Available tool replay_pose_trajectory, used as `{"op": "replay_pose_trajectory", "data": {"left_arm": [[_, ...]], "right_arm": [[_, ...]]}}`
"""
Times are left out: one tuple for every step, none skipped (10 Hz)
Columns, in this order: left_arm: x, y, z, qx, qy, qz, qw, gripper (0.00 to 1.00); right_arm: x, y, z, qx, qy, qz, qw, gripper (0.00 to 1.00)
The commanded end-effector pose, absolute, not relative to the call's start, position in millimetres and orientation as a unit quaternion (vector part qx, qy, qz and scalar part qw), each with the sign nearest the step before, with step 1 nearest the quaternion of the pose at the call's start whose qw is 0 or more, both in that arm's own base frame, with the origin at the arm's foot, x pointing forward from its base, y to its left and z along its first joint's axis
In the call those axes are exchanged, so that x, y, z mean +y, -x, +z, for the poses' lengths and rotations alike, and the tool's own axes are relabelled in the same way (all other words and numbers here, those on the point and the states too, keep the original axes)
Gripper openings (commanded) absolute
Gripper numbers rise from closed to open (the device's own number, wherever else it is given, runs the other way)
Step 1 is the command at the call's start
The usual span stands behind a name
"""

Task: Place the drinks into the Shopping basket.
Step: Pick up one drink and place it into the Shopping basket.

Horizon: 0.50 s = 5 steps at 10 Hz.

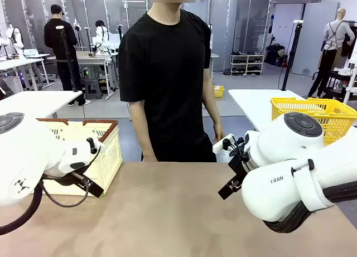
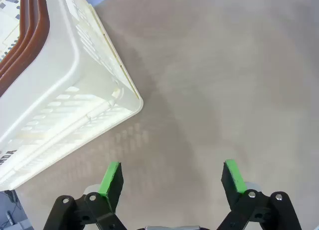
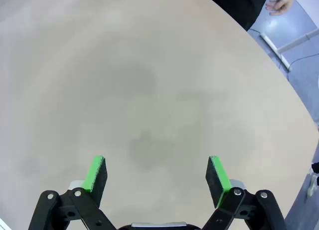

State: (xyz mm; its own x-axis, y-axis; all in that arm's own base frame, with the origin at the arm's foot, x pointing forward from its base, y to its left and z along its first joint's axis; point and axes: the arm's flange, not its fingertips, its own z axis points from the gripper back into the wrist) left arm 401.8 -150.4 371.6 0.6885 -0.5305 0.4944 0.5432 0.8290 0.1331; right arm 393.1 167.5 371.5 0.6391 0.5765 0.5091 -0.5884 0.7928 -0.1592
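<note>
Basket [image 1: 111, 156]: cream, brown rim, on the table's [image 1: 167, 212] left side, near the left gripper [image 2: 172, 166].
Left gripper: fingers wide, holding nothing.
Right gripper [image 3: 155, 161]: fingers wide, holding nothing.
Cans: probably light, stiff and slippery; grip mid-body.
Around: person [image 1: 164, 73] at the far edge; yellow basket [image 1: 312, 109] well apart.
Obstacle: probably the basket's tall wall.

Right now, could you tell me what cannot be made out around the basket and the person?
- Shopping basket interior: front view, left arm partly covers it.
- Basket's far end: left wrist view, cut off at the edge.
- Person's hand: front view, partly behind right arm; contents unclear.
</note>
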Motion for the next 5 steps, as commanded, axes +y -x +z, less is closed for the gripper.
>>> {"op": "replay_pose_trajectory", "data": {"left_arm": [[-150.7,-401.7,371.7,-0.265,0.012,-0.292,0.919,1.00],[-150.7,-401.7,371.7,-0.265,0.012,-0.292,0.919,1.00],[-150.7,-401.7,371.7,-0.265,0.012,-0.292,0.919,1.00],[-150.7,-401.7,371.7,-0.265,0.012,-0.292,0.919,1.00],[-150.7,-401.7,371.7,-0.265,0.012,-0.292,0.919,1.00]], "right_arm": [[167.5,-393.1,371.5,-0.277,-0.011,0.322,0.905,1.00],[167.5,-393.1,371.5,-0.277,-0.011,0.322,0.905,1.00],[167.5,-393.1,371.5,-0.277,-0.011,0.322,0.905,1.00],[167.5,-393.1,371.5,-0.277,-0.011,0.322,0.905,1.00],[167.5,-393.1,371.5,-0.277,-0.011,0.322,0.905,1.00]]}}
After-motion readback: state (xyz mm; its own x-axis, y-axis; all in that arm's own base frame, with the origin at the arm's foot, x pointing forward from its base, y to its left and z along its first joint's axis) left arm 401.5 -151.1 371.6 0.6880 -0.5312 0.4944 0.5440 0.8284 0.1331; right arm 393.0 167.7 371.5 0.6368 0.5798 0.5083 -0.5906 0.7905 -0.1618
